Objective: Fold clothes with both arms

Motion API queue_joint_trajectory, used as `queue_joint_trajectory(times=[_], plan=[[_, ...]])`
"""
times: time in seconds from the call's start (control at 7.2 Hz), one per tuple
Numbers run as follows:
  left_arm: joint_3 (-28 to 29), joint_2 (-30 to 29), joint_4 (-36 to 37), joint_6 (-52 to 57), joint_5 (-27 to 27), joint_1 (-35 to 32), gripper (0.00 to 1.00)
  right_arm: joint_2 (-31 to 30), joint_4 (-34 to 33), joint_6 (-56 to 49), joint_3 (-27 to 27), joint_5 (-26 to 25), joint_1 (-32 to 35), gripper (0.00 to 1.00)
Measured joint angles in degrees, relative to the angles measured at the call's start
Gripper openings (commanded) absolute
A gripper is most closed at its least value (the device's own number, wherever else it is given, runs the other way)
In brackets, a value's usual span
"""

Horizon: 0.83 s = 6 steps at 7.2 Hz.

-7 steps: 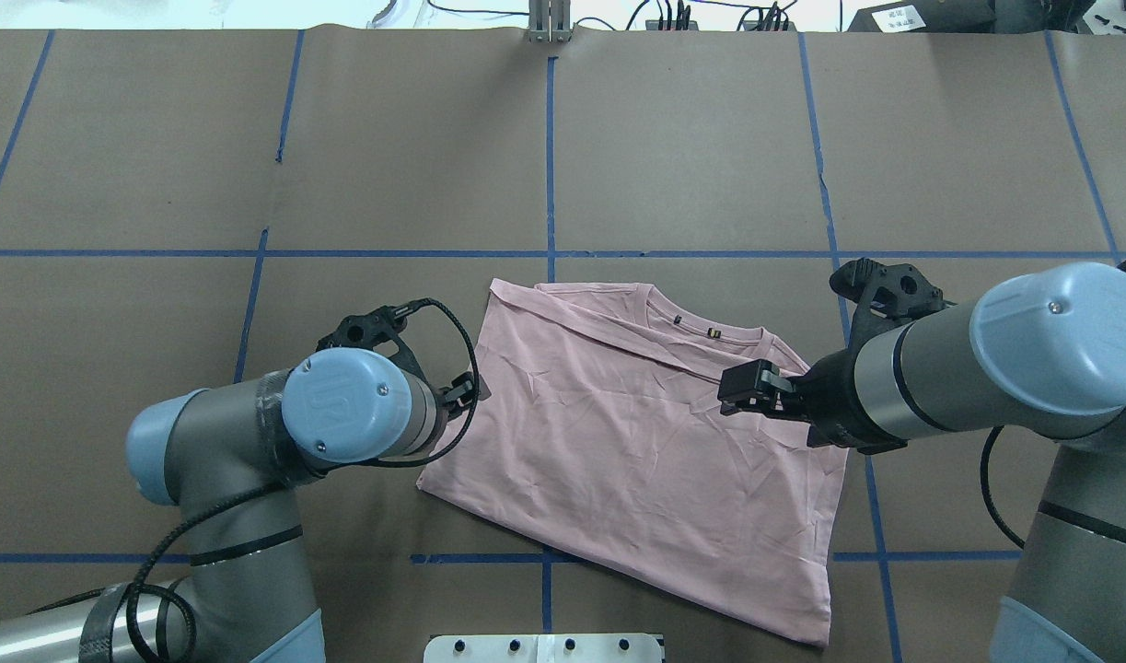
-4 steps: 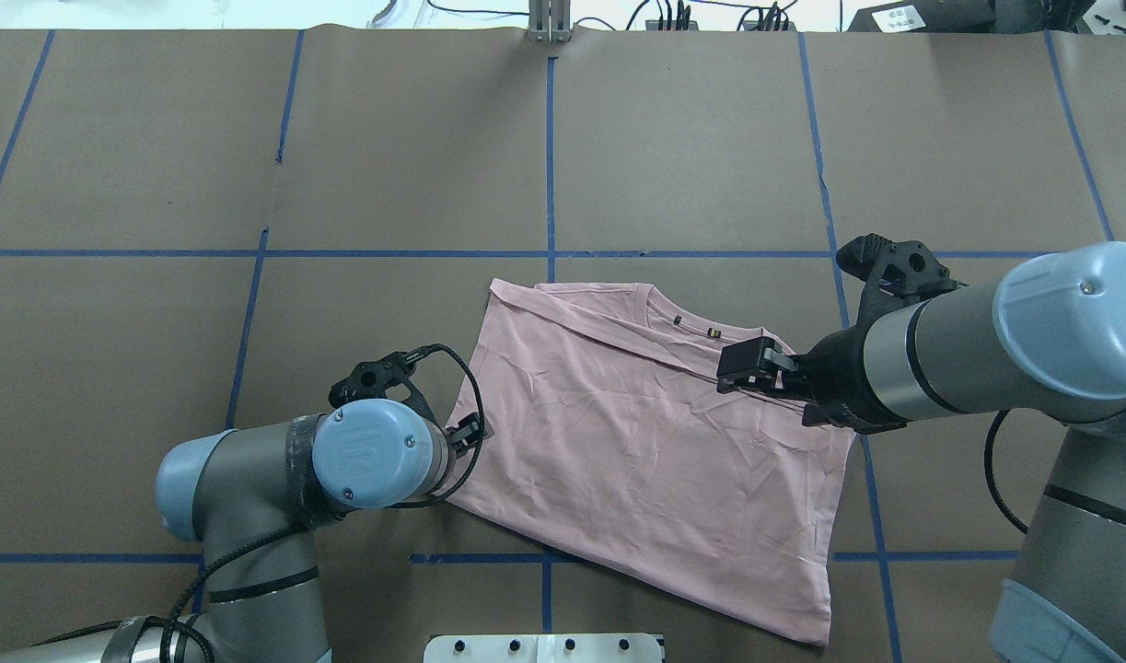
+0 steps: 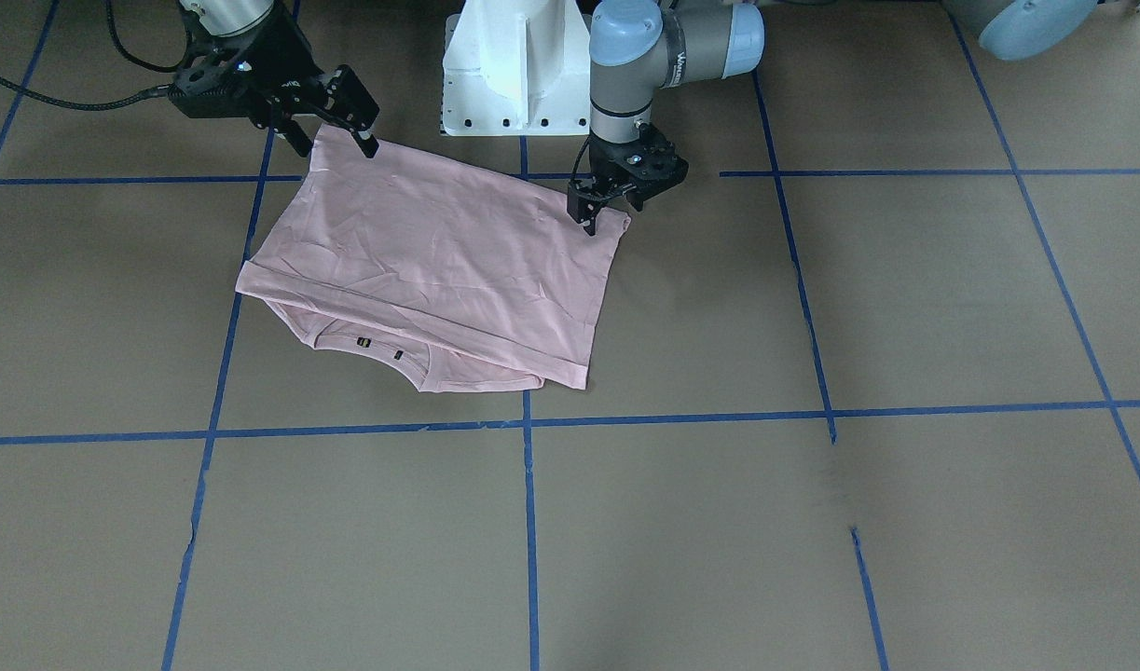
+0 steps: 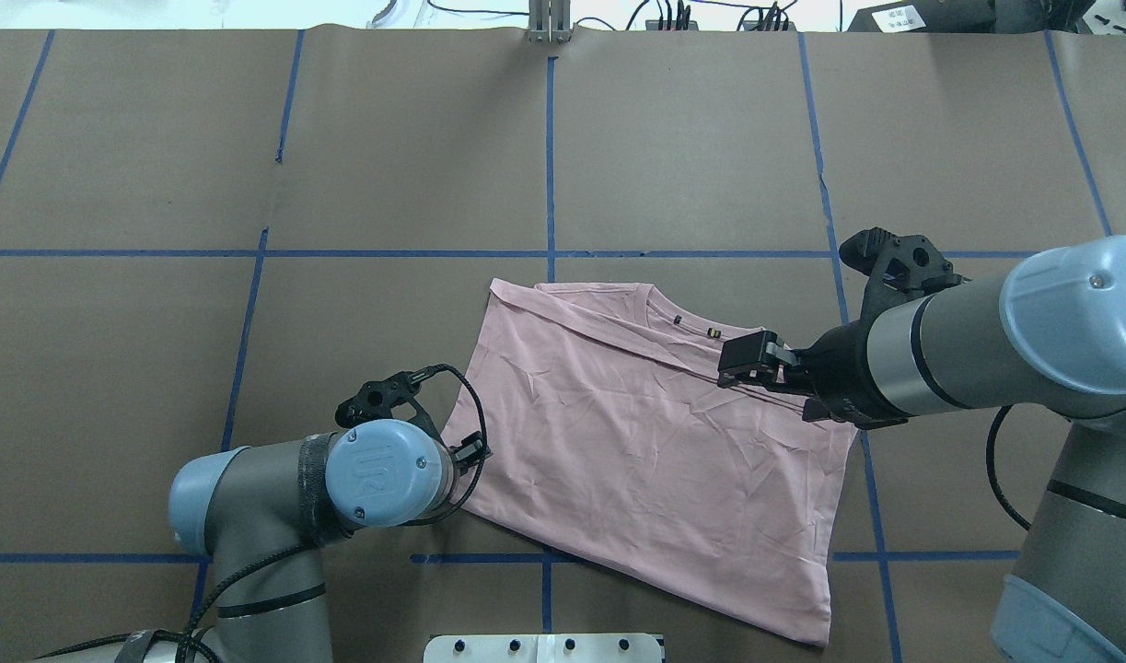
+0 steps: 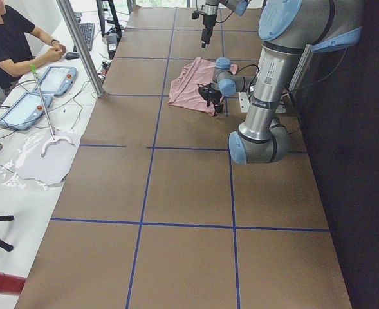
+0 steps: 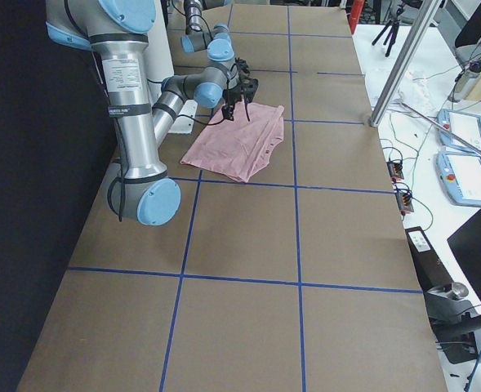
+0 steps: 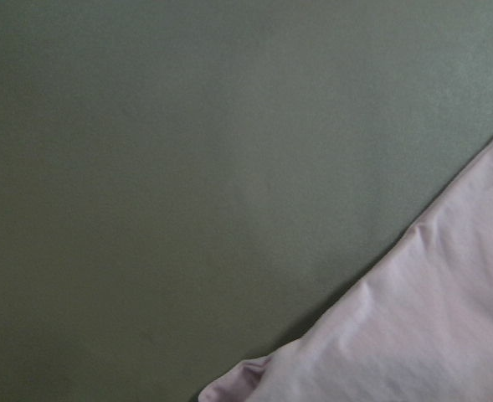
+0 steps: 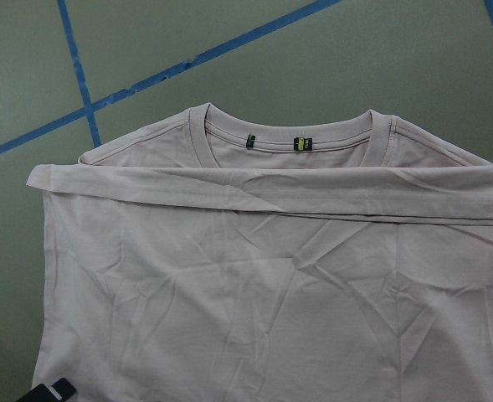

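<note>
The pale pink T-shirt (image 4: 636,442) lies folded on the table, plain side up, its collar (image 8: 290,134) at the far edge. It also shows in the front view (image 3: 439,270). My left gripper (image 3: 611,216) is low at the shirt's near left corner and looks open; the left wrist view shows only that corner (image 7: 413,327) and the table. My right gripper (image 3: 336,144) hovers open over the shirt's far right part, holding nothing, and shows in the overhead view (image 4: 730,370). One right fingertip (image 8: 49,390) shows over the cloth.
The brown table cover carries a grid of blue tape lines (image 4: 550,166). The white pedestal base (image 3: 514,65) stands at the near edge behind the shirt. An operator (image 5: 9,38) sits at a side desk with tablets, beyond a metal post (image 5: 80,45).
My left gripper has moved toward the robot along the shirt's left edge, down to its near corner. The right arm shifted slightly. The shirt has not moved.
</note>
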Motion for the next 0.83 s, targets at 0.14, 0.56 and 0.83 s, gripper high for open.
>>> queue_joint_trajectory(times=[0.14, 0.56, 0.83], plan=[[-0.25, 0.0, 0.0, -0.8, 0.04, 0.02, 0.0, 0.0, 0.0, 0.01, 0.03, 0.0, 0.01, 1.0], [-0.54, -0.01, 0.0, -1.12, 0.01, -0.16, 0.0, -0.07, 0.01, 0.01, -0.21, -0.15, 0.02, 1.0], [-0.66, -0.07, 0.0, -0.98, -0.08, -0.7, 0.0, -0.11, 0.01, 0.01, -0.48, -0.24, 0.02, 1.0]])
